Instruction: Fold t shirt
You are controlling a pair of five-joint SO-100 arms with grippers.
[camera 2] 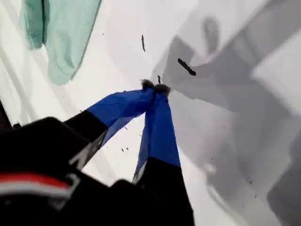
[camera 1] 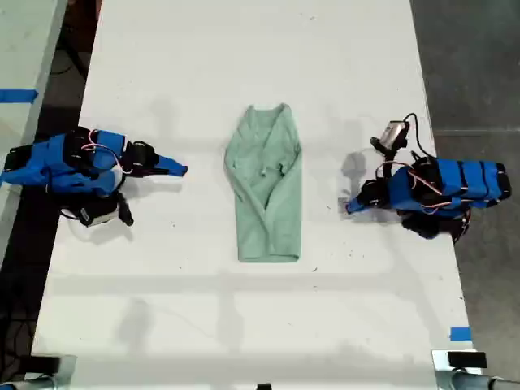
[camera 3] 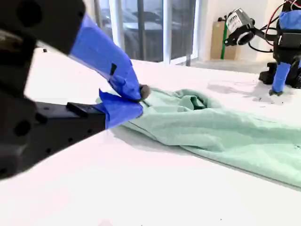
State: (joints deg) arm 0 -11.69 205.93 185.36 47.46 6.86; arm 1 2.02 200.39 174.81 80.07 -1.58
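The pale mint-green t shirt (camera 1: 266, 183) lies in the middle of the white table (camera 1: 244, 325), folded lengthwise into a narrow wrinkled strip. My first gripper (camera 1: 351, 206) is at the exterior view's right of it, tips shut and pointing down at the bare table (camera 2: 155, 87), with the t shirt (camera 2: 61, 33) some way off. My second gripper (camera 1: 179, 170) is at the exterior view's left, shut and empty (camera 3: 138, 96), hovering low just short of the t shirt (camera 3: 211, 127). The first arm (camera 3: 282, 52) shows beyond the cloth.
Blue tape marks (camera 1: 460, 333) sit at the table's edge in the exterior view's lower right, and another (camera 1: 18, 95) is on the neighbouring surface at its left. Dark floor borders both long sides. Small black marks (camera 2: 186, 67) dot the tabletop near my first gripper.
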